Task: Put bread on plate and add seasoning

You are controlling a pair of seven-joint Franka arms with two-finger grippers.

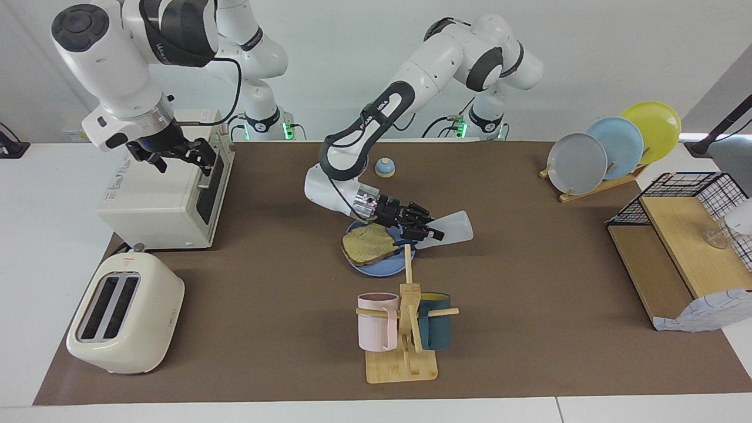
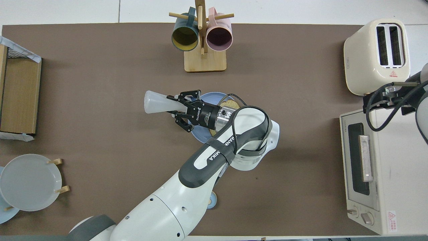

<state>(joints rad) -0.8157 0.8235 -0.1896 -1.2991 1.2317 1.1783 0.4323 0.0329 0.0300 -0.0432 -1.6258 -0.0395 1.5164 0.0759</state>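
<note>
The bread (image 1: 369,244) lies flat on the blue plate (image 1: 376,269) in the middle of the table. My left gripper (image 1: 426,232) is over the plate's edge toward the left arm's end. It is shut on the seasoning bottle (image 1: 455,226), which is tipped almost level, its wide base pointing toward the left arm's end of the table. Its cap is hidden by the fingers. In the overhead view the left gripper (image 2: 177,108) holds the bottle (image 2: 157,102) beside the plate (image 2: 210,98); the arm hides most of the bread (image 2: 230,104). My right gripper (image 1: 202,157) waits over the toaster oven (image 1: 164,194).
A mug tree (image 1: 405,329) with a pink and a dark blue mug stands farther from the robots than the plate. A cream toaster (image 1: 123,314) is at the right arm's end. A small bell (image 1: 385,168), a plate rack (image 1: 611,147) and a wooden shelf (image 1: 681,247) stand around.
</note>
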